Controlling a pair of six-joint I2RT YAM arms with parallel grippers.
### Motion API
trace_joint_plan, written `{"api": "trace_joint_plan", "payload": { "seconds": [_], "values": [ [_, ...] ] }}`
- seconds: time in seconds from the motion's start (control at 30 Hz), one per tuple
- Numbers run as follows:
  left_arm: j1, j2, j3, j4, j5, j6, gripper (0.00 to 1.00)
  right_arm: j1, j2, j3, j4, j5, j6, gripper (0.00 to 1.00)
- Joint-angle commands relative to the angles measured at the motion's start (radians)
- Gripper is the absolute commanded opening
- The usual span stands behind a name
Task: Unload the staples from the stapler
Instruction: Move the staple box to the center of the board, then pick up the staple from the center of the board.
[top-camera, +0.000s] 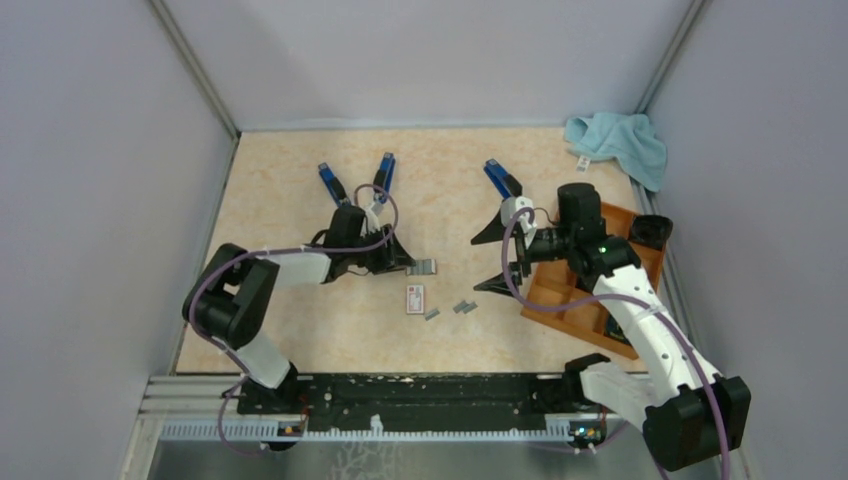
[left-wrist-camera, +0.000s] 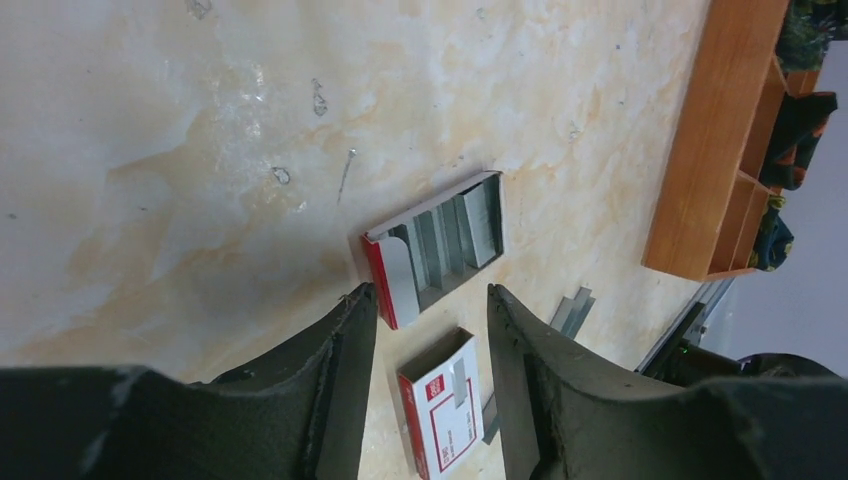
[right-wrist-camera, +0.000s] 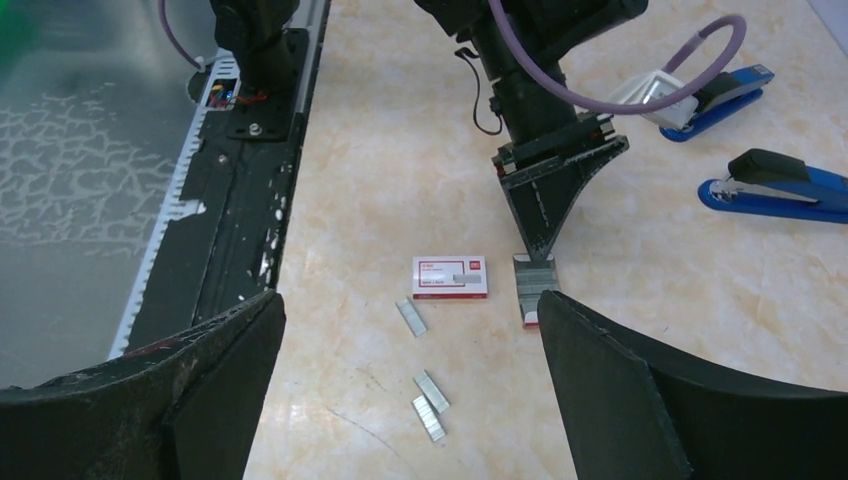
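Observation:
Three blue staplers lie at the back of the table: two (top-camera: 330, 183) (top-camera: 384, 172) behind my left arm, one (top-camera: 500, 180) behind my right. Loose grey staples (right-wrist-camera: 432, 391) lie in short strips on the table, another strip (right-wrist-camera: 410, 316) closer to the white box. My left gripper (left-wrist-camera: 430, 295) is open just over the red end of an open cardboard drawer (left-wrist-camera: 440, 245) with staple strips in it, nothing between its fingers. My right gripper (right-wrist-camera: 408, 300) hangs wide open above the loose strips, empty. From the top view the left gripper (top-camera: 405, 262) sits beside the drawer (top-camera: 424, 267); the right gripper (top-camera: 492, 260) is right of the strips (top-camera: 464, 307).
A small white box with a red label (top-camera: 414, 298) lies between the drawer and the strips. A wooden organiser tray (top-camera: 590, 290) stands at the right under my right arm. A light blue cloth (top-camera: 618, 140) is in the back right corner. Walls close three sides.

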Motion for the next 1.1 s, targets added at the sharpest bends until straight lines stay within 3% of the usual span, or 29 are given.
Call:
{"api": "trace_joint_plan", "payload": {
  "seconds": [0.0,0.13,0.23,0.33,0.43,0.5,0.67,0.77,0.87,0.93,1.07],
  "values": [
    [-0.007,-0.137,-0.044,0.074,-0.04,0.068,0.54,-0.006,-0.039,-0.031,0.119,-0.049,0.037,0.99],
    [-0.006,-0.354,-0.124,0.101,-0.071,0.155,0.62,-0.012,-0.038,-0.038,0.057,-0.097,-0.097,0.99],
    [-0.006,-0.538,-0.202,0.16,-0.075,0.2,0.72,-0.013,-0.015,-0.003,-0.134,-0.141,-0.309,0.99],
    [-0.006,-0.635,-0.304,0.326,-0.039,0.198,0.86,-0.012,0.008,0.041,-0.304,-0.145,-0.492,0.98],
    [-0.006,-0.654,-0.444,0.597,-0.035,0.131,0.99,-0.011,0.008,0.048,-0.325,-0.101,-0.533,0.97],
    [-0.006,-0.633,-0.506,0.762,-0.005,0.098,0.99,-0.011,0.0,0.019,-0.29,-0.074,-0.533,0.94],
    [-0.064,-0.522,-0.463,0.839,0.212,0.064,0.97,-0.011,-0.037,-0.039,-0.237,0.029,-0.51,0.92],
    [-0.198,-0.523,-0.408,0.64,0.13,0.171,0.95,-0.014,-0.036,-0.025,-0.236,0.066,-0.456,0.89],
    [-0.341,-0.554,-0.3,0.221,-0.14,0.308,0.94,-0.016,-0.023,-0.003,-0.185,0.103,-0.34,0.85],
    [-0.373,-0.563,-0.264,0.049,-0.261,0.314,0.93,-0.016,-0.013,0.013,-0.126,0.156,-0.226,0.84],
    [-0.394,-0.568,-0.218,-0.135,-0.335,0.264,0.87,-0.017,0.004,0.055,-0.059,0.285,-0.071,0.8]
  ]
}}
